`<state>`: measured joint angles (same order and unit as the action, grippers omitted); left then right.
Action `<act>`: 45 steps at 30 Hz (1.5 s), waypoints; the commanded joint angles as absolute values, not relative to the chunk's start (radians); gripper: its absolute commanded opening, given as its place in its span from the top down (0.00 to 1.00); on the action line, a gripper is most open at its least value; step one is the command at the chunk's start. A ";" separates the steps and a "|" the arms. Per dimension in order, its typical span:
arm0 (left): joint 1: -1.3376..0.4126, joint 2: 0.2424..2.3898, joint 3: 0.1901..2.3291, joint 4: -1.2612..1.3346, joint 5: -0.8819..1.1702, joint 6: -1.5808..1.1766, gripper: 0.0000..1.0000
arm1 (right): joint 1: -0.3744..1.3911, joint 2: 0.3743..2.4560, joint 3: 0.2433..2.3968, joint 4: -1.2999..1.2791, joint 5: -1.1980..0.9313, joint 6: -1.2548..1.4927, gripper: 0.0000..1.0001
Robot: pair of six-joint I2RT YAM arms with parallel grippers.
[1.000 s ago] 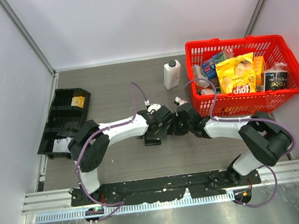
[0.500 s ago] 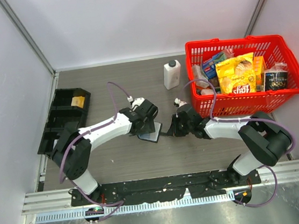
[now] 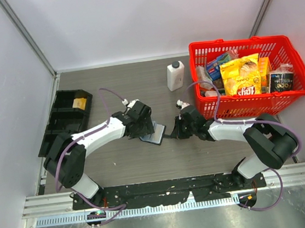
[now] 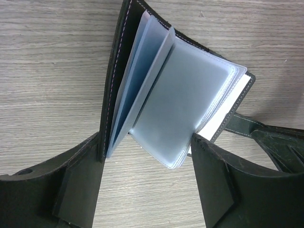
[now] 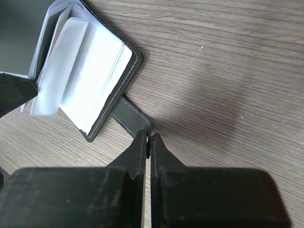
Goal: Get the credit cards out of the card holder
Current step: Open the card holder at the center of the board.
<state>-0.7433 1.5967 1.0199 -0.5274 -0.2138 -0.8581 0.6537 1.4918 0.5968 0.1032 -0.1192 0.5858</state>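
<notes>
The card holder (image 3: 156, 134), a small black bifold, lies open on the table between both arms. In the left wrist view its black cover (image 4: 114, 71) stands up and the clear sleeves (image 4: 190, 99) fan out. Only bluish sleeves show beside the cover; I cannot make out any credit cards. My left gripper (image 4: 147, 138) (image 3: 143, 129) spans the holder, one finger (image 4: 80, 185) on the cover, the other on the sleeves' edge. My right gripper (image 5: 148, 137) (image 3: 175, 132) is shut on the snap tab (image 5: 130, 116).
A red basket (image 3: 253, 104) full of groceries stands at the right, close behind the right arm. A white bottle (image 3: 175, 75) stands left of it. A black compartment tray (image 3: 65, 121) sits at the left wall.
My left gripper has drawn back to the left from beside the right gripper and narrowed its jaws. The card holder now lies open with its sleeves showing. The right gripper has stayed put.
</notes>
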 commanded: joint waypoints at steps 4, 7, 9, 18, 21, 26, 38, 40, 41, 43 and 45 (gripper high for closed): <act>-0.709 1.559 0.999 -0.525 -0.213 -0.835 0.15 | 0.653 1.459 0.667 -0.038 -0.117 0.509 0.91; -0.689 1.531 0.999 -0.531 -0.201 -0.835 0.07 | 0.652 1.454 0.684 -0.049 -0.117 0.502 0.90; -0.673 1.505 1.002 -0.534 -0.184 -0.830 0.06 | 0.653 1.460 0.689 -0.052 -0.115 0.500 0.90; -0.635 1.454 1.072 -0.499 -0.005 -0.752 0.05 | 0.652 1.494 0.686 -0.034 -0.106 0.502 0.90; -0.632 1.486 1.072 -0.469 0.064 -0.749 0.06 | 0.653 1.496 0.692 -0.032 -0.101 0.505 0.90; -0.629 1.555 1.074 -0.446 0.058 -0.726 0.06 | 0.652 1.502 0.693 -0.026 -0.097 0.511 0.90; -0.626 1.729 1.137 -0.485 -0.055 -0.652 0.12 | 0.653 1.502 0.683 -0.011 -0.098 0.525 0.90; -0.626 1.744 1.137 -0.491 -0.072 -0.650 0.11 | 0.655 1.502 0.681 -0.009 -0.101 0.526 0.90; -0.627 1.746 1.137 -0.494 -0.081 -0.649 0.11 | 0.653 1.502 0.680 -0.006 -0.103 0.525 0.90; -0.627 1.746 1.134 -0.494 -0.103 -0.647 0.11 | 0.657 1.500 0.680 -0.006 -0.104 0.526 0.90; -0.630 1.740 1.129 -0.495 -0.118 -0.643 0.10 | 0.655 1.500 0.678 -0.006 -0.104 0.528 0.90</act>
<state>-0.6327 1.7432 1.1038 -0.4900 -0.0593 -0.6682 0.6537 1.4994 0.6651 -0.0307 -0.1135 0.5232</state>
